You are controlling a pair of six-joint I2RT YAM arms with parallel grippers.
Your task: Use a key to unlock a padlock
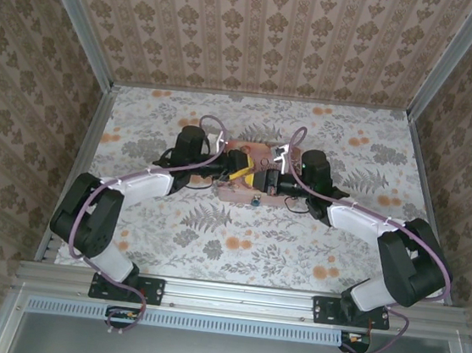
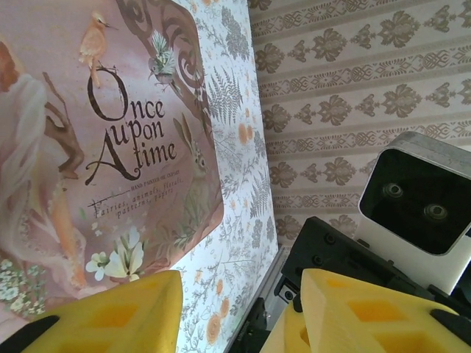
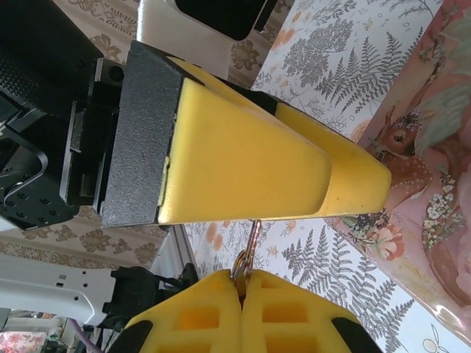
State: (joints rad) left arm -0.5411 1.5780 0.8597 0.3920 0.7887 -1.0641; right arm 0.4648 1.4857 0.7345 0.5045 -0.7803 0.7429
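pinching tight, the right claw (image 3: 241,288) has its two yellow fingers pressed together on a tiny bit of metal, a little loop with a thin stem poking up. i think that is the key (image 3: 249,250). the left claw (image 2: 239,285) is about half open, and i see nothing in the gap between its fingers. from the right wrist, one fat yellow finger (image 3: 250,154) of the left claw sits just above the tip of the key. both claws meet over the pink tin (image 2: 110,147) in the middle of the table (image 1: 297,243). a tiny dark dot with a blue glint lies at the near edge of the tin. that may be the padlock (image 1: 254,201), but it is too small to be sure.

the key looks light, thin, hard and smooth, so it could slip or twist in the soft foam fingers. best to hold it by the loop end, flat between the pads, with the thin end free. the padlock looks small and hard too, and may slide. take it by the sides of its body, with the keyhole left clear.
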